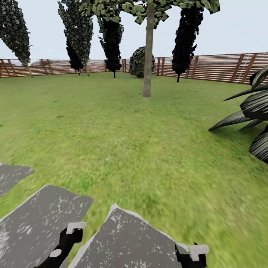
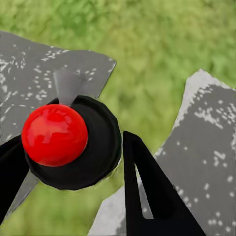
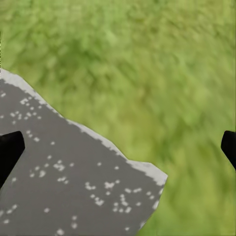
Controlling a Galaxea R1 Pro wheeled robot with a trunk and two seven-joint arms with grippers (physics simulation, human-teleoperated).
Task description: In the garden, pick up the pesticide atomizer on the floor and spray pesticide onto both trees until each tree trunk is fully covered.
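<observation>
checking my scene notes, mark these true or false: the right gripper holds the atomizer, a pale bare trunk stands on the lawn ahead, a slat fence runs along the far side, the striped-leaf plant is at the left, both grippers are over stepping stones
1. The right gripper holds the atomizer. False: its fingers are spread, with nothing between them in the right wrist view.
2. A pale bare trunk stands on the lawn ahead. True.
3. A slat fence runs along the far side. True.
4. The striped-leaf plant is at the left. False: it is at the right edge.
5. Both grippers are over stepping stones. True; the left gripper is too.
</observation>
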